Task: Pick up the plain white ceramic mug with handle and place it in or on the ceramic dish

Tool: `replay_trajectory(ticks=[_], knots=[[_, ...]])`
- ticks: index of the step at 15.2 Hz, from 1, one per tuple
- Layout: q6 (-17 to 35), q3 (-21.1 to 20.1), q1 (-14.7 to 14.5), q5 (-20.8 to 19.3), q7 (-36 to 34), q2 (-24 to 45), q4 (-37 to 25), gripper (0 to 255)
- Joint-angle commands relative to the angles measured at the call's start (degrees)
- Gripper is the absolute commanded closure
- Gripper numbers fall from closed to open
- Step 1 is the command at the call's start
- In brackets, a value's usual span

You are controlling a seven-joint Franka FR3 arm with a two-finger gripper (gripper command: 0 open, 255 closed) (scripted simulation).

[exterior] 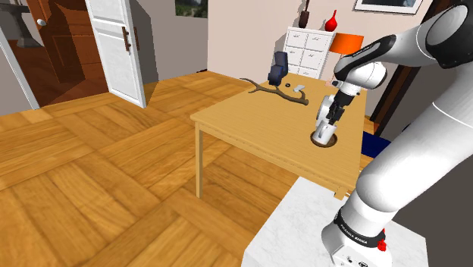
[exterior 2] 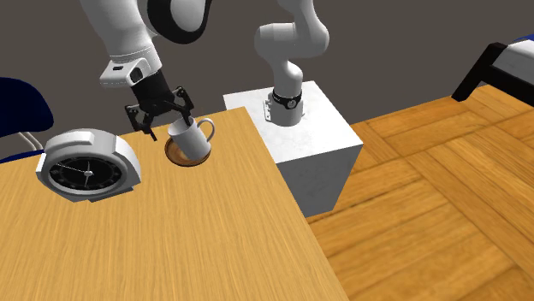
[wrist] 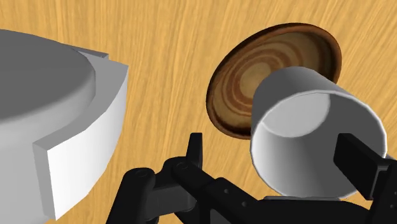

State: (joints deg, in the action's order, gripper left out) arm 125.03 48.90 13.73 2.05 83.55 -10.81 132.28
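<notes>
A plain white mug (exterior 2: 190, 137) with a handle leans tilted over the round brown dish (exterior 2: 181, 157) near the table's corner by the stand. In the wrist view the mug (wrist: 299, 121) shows its open mouth and partly covers the dish (wrist: 254, 70). My black gripper (exterior 2: 164, 118) hangs just above it, open. The mug sits between the spread fingers: one finger (wrist: 359, 159) overlaps its rim, while the other (wrist: 194, 149) stands apart from it. From the shoulder view the gripper (exterior: 327, 125) points down at the dish (exterior: 331, 143).
A grey clock (exterior 2: 86, 167) with a black face stands on the wooden table (exterior 2: 171, 248) close beside the dish. A dark blue object (exterior: 278, 73) and a branch-like piece (exterior: 277, 92) lie at the far end. The white stand (exterior 2: 308, 137) adjoins the table.
</notes>
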Motion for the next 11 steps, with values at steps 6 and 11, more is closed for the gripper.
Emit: replay_trajectory(ticks=[6, 11], knots=[[-6.4, -1.6, 1.3, -3.1, -2.4, -3.9, -3.6, 0], [-6.4, -1.5, 1.3, -3.1, -2.4, -3.9, -3.6, 0]])
